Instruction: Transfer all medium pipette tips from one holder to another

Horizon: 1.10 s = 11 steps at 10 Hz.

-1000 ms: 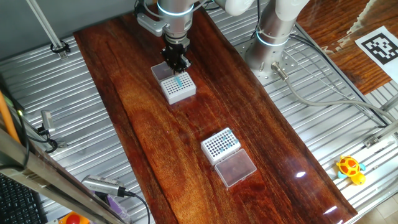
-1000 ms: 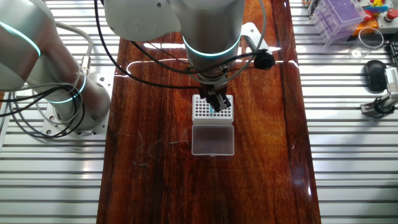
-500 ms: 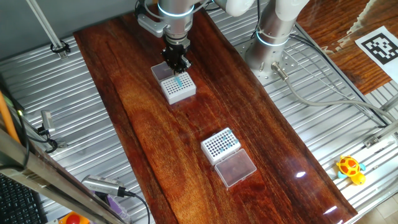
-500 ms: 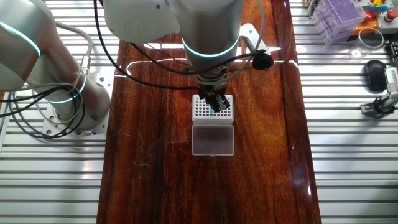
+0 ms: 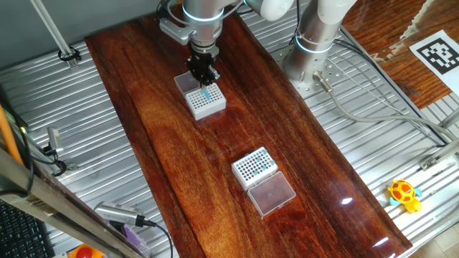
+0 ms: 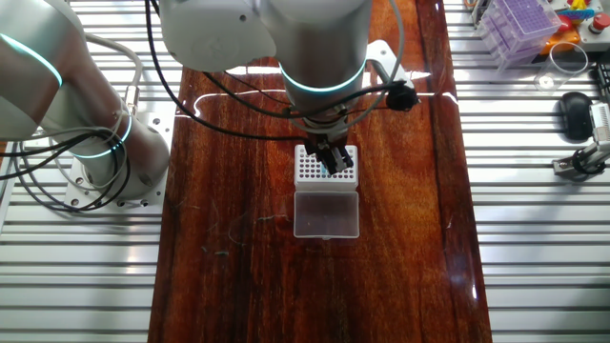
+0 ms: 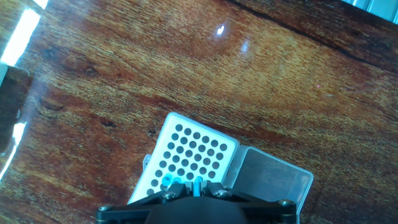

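Gripper over the far white rack, its fingertips mostly hidden.

A teal pipette tip shows just under the fingers above that rack (jaws look clamped on it, though the hand view cuts them off); the second rack sits well apart, nearer.

Arm: silver Flexiv arm comes in from the top centre of one fixed view, its wrist pointing straight down.
Base: a pedestal at the left edge of the other fixed view.
Gripper: black gripper in the upper middle of the frame, fingers hanging vertical and drawn close together; closure unclear.
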Motion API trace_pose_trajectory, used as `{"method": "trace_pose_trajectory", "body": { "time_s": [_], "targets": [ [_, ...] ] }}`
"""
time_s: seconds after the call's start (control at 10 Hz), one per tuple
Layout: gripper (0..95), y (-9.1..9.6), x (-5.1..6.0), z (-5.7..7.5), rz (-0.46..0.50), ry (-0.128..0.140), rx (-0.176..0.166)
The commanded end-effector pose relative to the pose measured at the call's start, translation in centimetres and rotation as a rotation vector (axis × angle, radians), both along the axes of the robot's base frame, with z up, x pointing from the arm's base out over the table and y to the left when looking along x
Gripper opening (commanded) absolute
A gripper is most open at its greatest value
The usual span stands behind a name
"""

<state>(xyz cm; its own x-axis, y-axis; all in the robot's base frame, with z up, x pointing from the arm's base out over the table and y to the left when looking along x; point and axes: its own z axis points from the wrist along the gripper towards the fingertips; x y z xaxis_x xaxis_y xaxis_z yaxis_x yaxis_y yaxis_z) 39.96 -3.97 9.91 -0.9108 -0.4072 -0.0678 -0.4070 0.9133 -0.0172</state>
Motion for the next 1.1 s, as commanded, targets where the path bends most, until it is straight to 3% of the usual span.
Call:
{"method": "trace_pose_trajectory", "body": {
  "time_s": [0.1,0.8,0.9,1.1],
  "targets": [
    [0.0,-0.09,0.16,-0.01,0.003,0.002,0.002],
    [0.0,-0.1,0.19,-0.01,0.002,0.003,0.006],
    [19.0,-0.1,0.19,-0.01,0.003,0.003,0.008],
    [19.0,-0.1,0.19,-0.01,0.007,0.002,0.009]
  ]
}}
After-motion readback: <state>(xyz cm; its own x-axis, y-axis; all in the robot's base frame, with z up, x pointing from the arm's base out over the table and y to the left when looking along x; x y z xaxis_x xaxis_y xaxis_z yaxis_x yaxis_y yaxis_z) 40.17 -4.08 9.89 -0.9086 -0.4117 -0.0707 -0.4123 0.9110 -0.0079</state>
